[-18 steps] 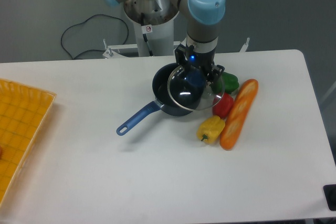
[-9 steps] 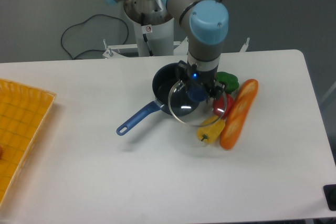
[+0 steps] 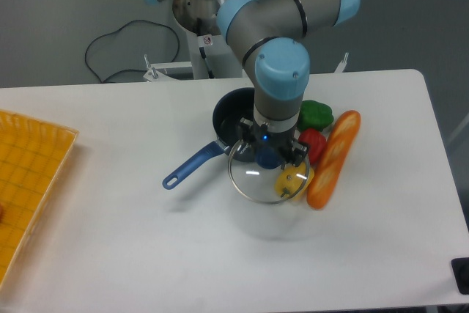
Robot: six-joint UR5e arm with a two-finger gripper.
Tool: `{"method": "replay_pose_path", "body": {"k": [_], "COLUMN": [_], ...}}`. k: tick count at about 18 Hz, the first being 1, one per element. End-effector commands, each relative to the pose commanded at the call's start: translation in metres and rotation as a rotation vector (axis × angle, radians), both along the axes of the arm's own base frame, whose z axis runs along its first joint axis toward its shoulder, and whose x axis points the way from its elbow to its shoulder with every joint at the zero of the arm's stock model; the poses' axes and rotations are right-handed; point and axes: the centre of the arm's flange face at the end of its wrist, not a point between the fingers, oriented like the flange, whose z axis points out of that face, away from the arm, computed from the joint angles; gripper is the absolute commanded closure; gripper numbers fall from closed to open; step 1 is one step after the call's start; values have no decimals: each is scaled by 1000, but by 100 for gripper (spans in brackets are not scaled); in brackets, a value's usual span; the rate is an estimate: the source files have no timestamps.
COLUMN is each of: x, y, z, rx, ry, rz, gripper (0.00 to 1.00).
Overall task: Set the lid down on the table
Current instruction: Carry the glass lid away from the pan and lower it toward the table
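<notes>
White counter [image 3: 146,247] fills the view under a grey wall. Over it hangs the lid [image 3: 265,175], clear glass in a metal rim, held roughly level by its blue knob and not yet down. Half of it overlaps the yellow pepper [image 3: 292,179], seen through the glass. The end effector [image 3: 268,155] is closed on the knob from above.

Glass of this kind is likely stiff, fairly heavy and breakable, and the rim would slide on a smooth top, so the knob looks like the right hold and a soft landing seems wise.

Behind the lid sits the open pan [image 3: 231,118], its handle running off to the lid's left. Beyond the lid's right edge lie a red pepper [image 3: 315,141], a green pepper [image 3: 316,114] and a baguette [image 3: 334,157]. Far from the lid, at the counter's edge, is a yellow tray [image 3: 29,174].
</notes>
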Motion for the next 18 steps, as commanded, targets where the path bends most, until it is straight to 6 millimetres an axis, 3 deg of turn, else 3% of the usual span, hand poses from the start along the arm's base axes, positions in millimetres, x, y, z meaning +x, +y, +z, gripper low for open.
{"method": "replay_pose_path", "body": {"k": [4, 11, 18], "x": [3, -2, 8], "y": [22, 32, 52], "z": [-18, -33, -50], "rx": [7, 21, 26], "ry": [10, 19, 3], "rz": [22, 51, 58], "gripper": [63, 63, 63]}}
